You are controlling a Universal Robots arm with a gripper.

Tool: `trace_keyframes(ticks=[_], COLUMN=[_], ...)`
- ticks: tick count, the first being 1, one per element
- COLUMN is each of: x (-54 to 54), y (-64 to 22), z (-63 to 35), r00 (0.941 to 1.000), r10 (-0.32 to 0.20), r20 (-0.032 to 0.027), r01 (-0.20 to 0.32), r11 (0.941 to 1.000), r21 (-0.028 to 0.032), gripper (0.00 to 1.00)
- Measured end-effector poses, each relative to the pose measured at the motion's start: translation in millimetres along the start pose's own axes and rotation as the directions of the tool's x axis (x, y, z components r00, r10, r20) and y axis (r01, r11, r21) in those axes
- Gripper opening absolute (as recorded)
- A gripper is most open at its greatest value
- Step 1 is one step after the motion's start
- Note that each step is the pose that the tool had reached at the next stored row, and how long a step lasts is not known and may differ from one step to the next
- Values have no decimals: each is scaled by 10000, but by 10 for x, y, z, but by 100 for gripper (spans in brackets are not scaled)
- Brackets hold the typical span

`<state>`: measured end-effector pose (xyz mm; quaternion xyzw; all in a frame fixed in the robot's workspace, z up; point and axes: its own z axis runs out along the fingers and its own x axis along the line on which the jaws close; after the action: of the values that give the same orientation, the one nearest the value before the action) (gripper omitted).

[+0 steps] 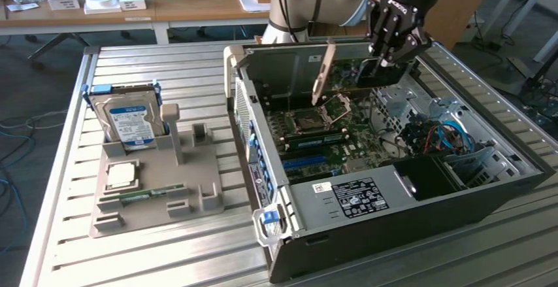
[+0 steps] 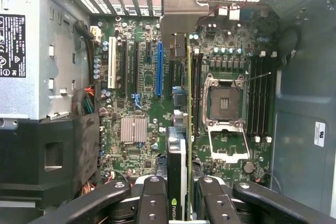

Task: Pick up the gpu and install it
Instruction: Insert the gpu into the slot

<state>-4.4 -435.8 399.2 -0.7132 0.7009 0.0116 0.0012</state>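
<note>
The gpu point(image 1: 362, 81) hangs on edge above the open computer case point(image 1: 488, 199), its pale metal bracket point(image 1: 325, 71) pointing toward the case's rear wall. My gripper point(image 1: 385, 61) is shut on the card's end away from the bracket. In the wrist view the gpu point(image 2: 177, 156) appears edge-on between my black fingers point(image 2: 152, 198), with its bracket point(image 2: 178, 11) over the motherboard point(image 2: 136, 145). The card hovers beside the blue slot point(image 2: 159, 69), between that slot and the processor socket point(image 2: 224, 103), and is clear of the board.
A grey parts holder point(image 1: 166, 218) on the slatted table point(image 1: 174, 71) carries a blue-labelled hard drive point(image 1: 131, 122), a processor point(image 1: 120, 174) and a RAM stick point(image 1: 150, 194). The power supply point(image 1: 349, 199) and cables point(image 1: 440, 136) crowd the case's near end.
</note>
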Motion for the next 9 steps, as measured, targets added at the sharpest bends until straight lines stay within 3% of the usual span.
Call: trace_keyframes(ticks=[9], x=[-1], y=[38], z=[0], r00=[10000], r10=[0], r20=[0], r01=[0], r11=[10000], r21=[0], gripper=[27])
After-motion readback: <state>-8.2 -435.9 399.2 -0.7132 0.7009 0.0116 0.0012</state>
